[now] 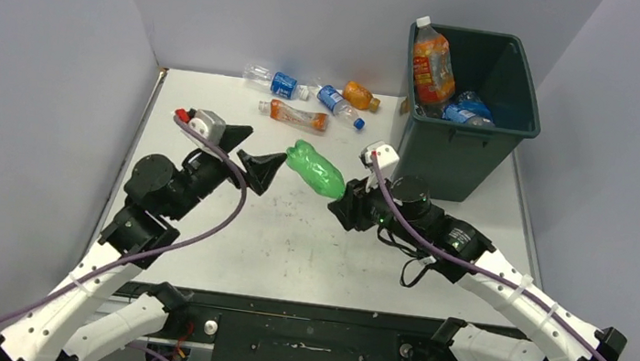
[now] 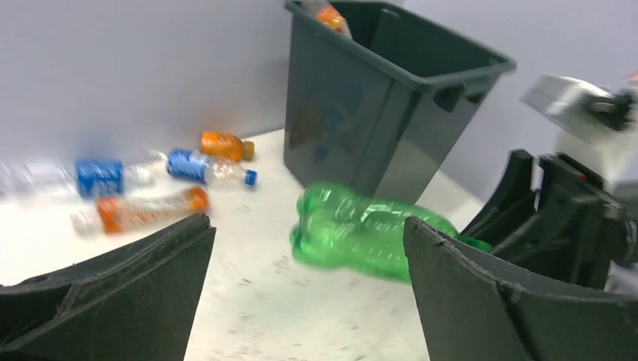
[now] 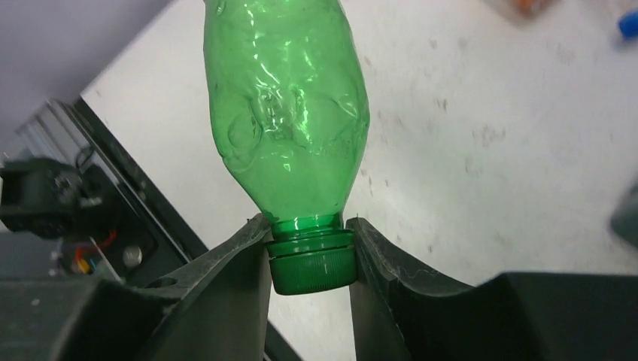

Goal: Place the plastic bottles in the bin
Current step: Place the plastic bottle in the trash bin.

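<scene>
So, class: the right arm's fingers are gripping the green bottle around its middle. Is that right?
Not quite: the right arm's fingers grip the green bottle at its cap, not around its middle. The right wrist view shows this.

Lab: table point(image 1: 308, 244) within grey partitions point(image 1: 36, 63)

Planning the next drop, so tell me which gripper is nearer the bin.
Right. The right gripper, clamping the green bottle by its cap, sits just left of the bin in the top view. The open left gripper is farther left, beyond the bottle.
</scene>
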{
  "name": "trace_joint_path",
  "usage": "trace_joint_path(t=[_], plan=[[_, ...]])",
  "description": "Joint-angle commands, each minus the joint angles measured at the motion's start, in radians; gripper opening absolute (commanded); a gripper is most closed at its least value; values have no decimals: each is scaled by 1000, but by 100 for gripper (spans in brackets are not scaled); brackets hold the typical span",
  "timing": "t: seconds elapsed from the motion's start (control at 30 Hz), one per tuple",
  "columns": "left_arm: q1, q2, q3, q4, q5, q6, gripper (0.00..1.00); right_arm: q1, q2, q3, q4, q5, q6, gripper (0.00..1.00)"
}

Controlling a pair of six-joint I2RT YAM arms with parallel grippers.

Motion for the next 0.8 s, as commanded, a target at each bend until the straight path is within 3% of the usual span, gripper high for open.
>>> trace_joint_path(t=[0.0,0.13,0.3,0.4,0.57,0.77], plan=[[-169,-5,139,-315,-34,637,96,-5,-25,32,-354,12,0,5],[-323,-79,83,-369,40,1059,96,-3,-29,71,-440,-87,-15,5],[-425,52,171,-592,-55,1326,96,-2,-20,141,-479,-192,-62,5],[-506,85,132,-557,-114,1393,96,2,4,184,-504,-232,-88,5],[-590,160,133,-528,-98,1412,96,12,28,216,-525,-234,-104,5],[-609,223,137,-483,-146,1414,96,21,37,235,-531,-229,-113,5]])
